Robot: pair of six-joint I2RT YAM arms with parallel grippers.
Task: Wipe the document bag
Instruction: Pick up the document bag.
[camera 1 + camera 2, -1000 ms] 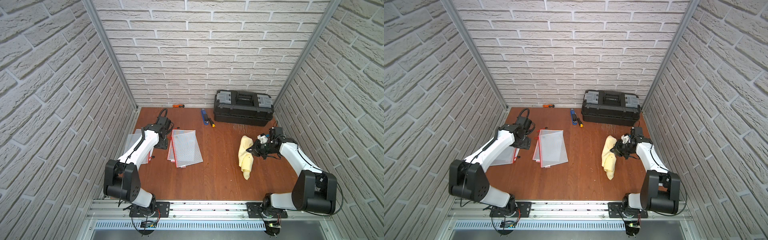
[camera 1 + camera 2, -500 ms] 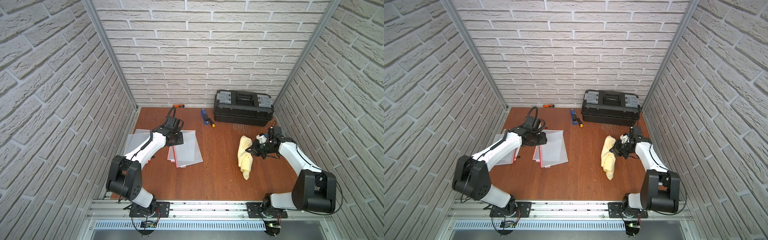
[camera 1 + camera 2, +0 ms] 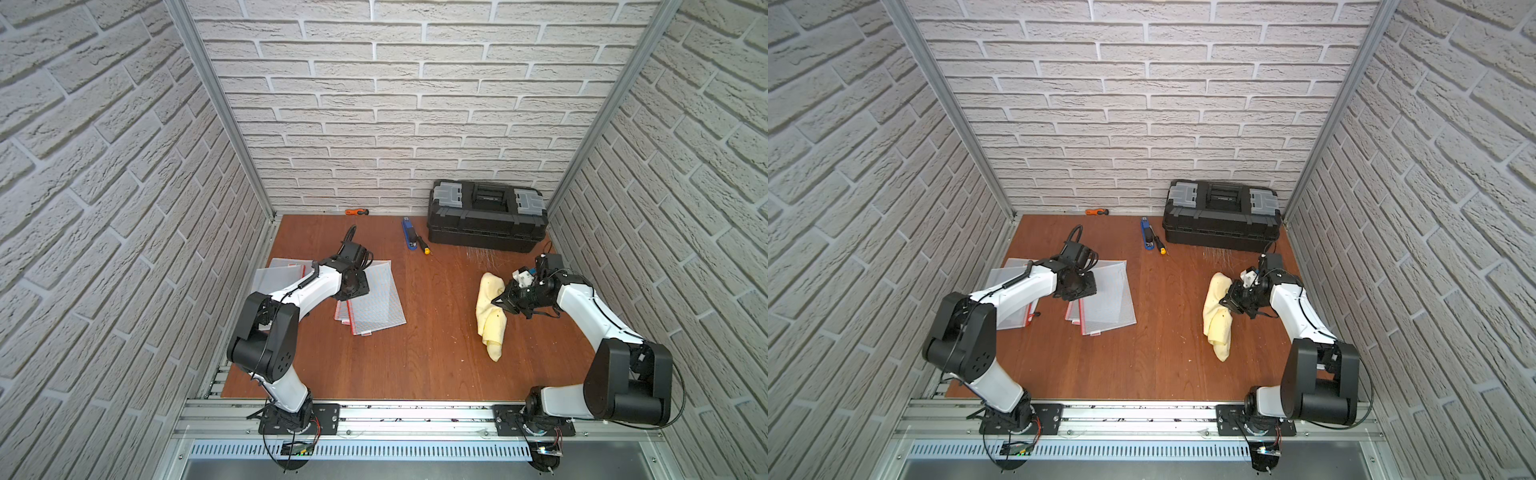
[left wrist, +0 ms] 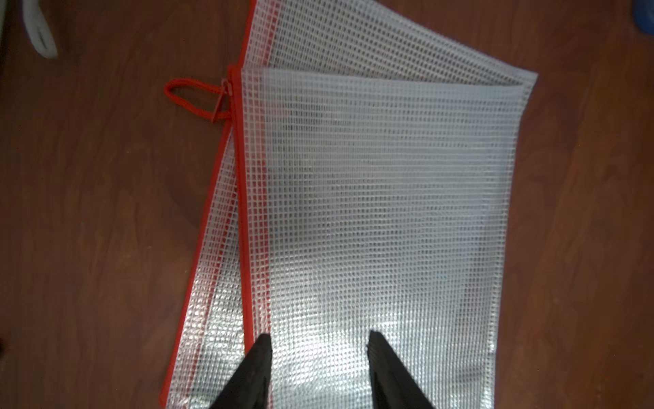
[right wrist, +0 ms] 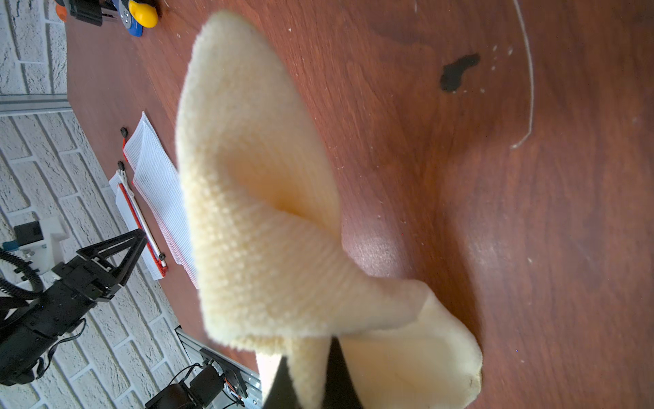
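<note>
By the left wall, a second pile of bags (image 3: 270,277). Just right of it, mesh document bag (image 4: 382,198) flat on the table (image 3: 424,353), red zip edge leftward; left gripper (image 4: 318,340) over its far end, jaws apart, empty. Wide bare stretch between bag's right edge and yellow cloth (image 5: 265,230), pinched tight in right gripper (image 5: 308,350).

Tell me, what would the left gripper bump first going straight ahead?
Most likely the top document bag: the left gripper points down onto its mesh face with nothing in between. How near it is, I cannot tell.
</note>
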